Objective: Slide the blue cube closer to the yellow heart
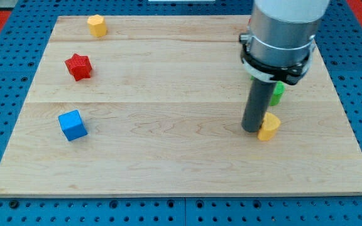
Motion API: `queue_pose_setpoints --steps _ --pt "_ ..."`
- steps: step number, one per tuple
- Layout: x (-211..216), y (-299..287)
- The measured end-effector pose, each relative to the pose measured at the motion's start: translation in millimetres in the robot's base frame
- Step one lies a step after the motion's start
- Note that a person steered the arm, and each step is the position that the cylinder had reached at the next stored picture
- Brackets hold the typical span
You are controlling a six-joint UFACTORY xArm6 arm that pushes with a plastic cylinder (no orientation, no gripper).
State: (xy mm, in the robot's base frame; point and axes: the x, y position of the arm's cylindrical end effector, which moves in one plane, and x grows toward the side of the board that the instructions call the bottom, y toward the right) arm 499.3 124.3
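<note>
**Tip beside the heart, cube far off**

My tip (252,130) touches the yellow heart (268,127) at the bench's (168,157) right. The blue cube (73,125) sits well apart, at the left. There is no pincer, only a rod. A green block (277,93) peeks out behind it.

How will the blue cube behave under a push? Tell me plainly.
The blue cube sits flat on the smooth wooden board, so it will probably slide, not roll. It looks small and squat, so tipping seems unlikely. An off-centre push may turn it. My tip is far off, beside the yellow heart-shaped block.
</note>
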Motion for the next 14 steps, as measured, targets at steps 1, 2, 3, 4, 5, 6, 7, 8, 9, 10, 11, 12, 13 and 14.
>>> queue_pose_setpoints --steps 1,2,3,4,5,6,7,8,9,10,11,12,13,14 --pt "0.0 2.3" --pt "0.0 2.0" --pt "-6.2 -61.8" --pt "-18.6 -127.4" --pt "-56.8 -154.0" --pt "-92.7 -192.4" --pt "-141.3 -200.8" --pt "-156.4 -250.6" --pt "-126.3 -284.1" --pt "-92.0 -292.9" --pt "-58.3 -333.9" --pt "-27.6 -364.3" --pt "-2.7 -333.1" --pt "-1.3 -280.4"
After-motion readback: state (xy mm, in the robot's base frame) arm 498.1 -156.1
